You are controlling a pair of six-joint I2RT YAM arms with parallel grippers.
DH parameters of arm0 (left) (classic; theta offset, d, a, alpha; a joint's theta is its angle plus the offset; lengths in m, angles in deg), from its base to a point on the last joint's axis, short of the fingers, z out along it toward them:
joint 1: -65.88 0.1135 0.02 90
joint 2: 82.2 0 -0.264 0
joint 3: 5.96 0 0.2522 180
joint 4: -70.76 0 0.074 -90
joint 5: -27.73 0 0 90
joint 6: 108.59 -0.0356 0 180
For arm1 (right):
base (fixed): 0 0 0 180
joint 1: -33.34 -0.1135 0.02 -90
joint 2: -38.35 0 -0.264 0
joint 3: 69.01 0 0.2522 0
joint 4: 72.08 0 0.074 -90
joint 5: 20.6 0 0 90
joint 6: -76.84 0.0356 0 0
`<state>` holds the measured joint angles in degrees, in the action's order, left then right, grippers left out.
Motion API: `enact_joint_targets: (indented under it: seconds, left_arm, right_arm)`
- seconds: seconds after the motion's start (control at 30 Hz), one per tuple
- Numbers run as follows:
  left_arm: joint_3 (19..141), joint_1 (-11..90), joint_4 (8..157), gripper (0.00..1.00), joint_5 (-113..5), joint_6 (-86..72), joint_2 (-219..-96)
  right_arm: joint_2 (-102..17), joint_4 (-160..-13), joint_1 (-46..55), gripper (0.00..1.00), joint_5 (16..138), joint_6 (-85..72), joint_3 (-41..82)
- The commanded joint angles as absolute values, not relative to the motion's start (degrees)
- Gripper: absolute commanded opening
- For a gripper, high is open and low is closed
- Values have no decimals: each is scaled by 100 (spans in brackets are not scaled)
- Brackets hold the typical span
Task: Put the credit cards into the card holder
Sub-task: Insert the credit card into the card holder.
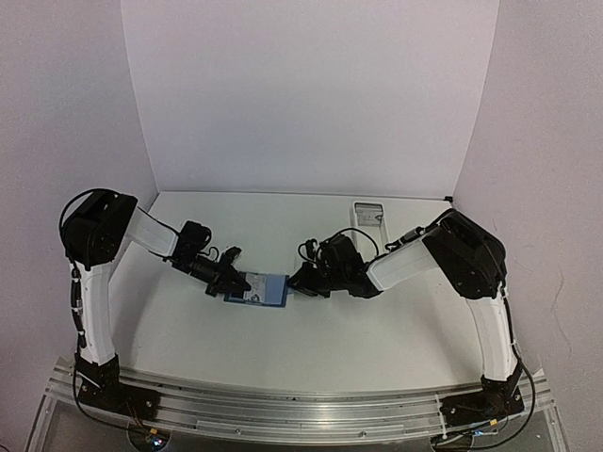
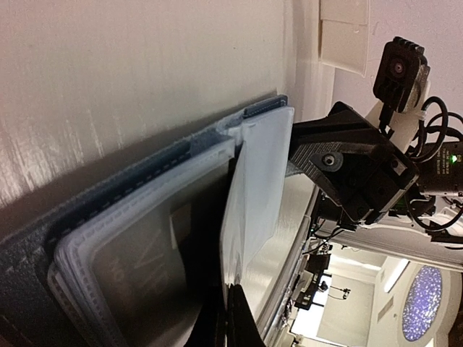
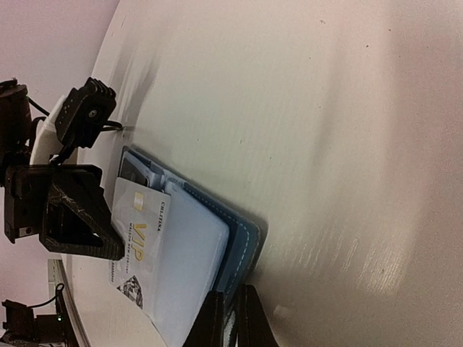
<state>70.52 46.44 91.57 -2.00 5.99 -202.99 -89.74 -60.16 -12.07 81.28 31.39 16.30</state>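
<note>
So both arms are reaching in toward the middle of the overhead view, meeting at the blue card holder, which lies open on the white table just below the centre of the frame. The left pincer is at its left edge and the right pincer at its right edge, both touching it. In the left wrist view, the fingertips at the bottom centre are pressed fully together, and a white credit card runs down right into them, so it looks clamped on that card. The right wrist view is similar: its two fingers at the bottom centre are almost together, with the blue cover edge pinched in the thin gap between them. One credit card with gold VIP lettering shows left of centre in that view, lying on the holder's light inner side next to the pale page (even with the left wrist shot, I can't tell whether it is tucked in, or how far). A darker card edge peeks out above it, too hidden to say more. There's also a white tray near the back wall in the upper right of the overhead view, well apart from everything.
</note>
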Motion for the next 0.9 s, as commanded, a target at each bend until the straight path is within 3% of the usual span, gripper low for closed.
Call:
enact_joint_targets:
  seconds: [0.0, 0.57, 0.87]
  left_arm:
    - [7178, 4601, 9805, 0, -338, 857, -20569]
    - [7958, 4302, 10256, 0, -175, 286, -21053]
    - [8175, 3965, 9875, 0, -204, 876, -21322]
  right_arm:
    - [-9078, -6211, -1250, 7, 8110, 3057, 1506]
    - [-9273, -6084, -1254, 4, 8284, 3040, 1681]
    - [-9332, -5945, -1250, 4, 8308, 3052, 1661]
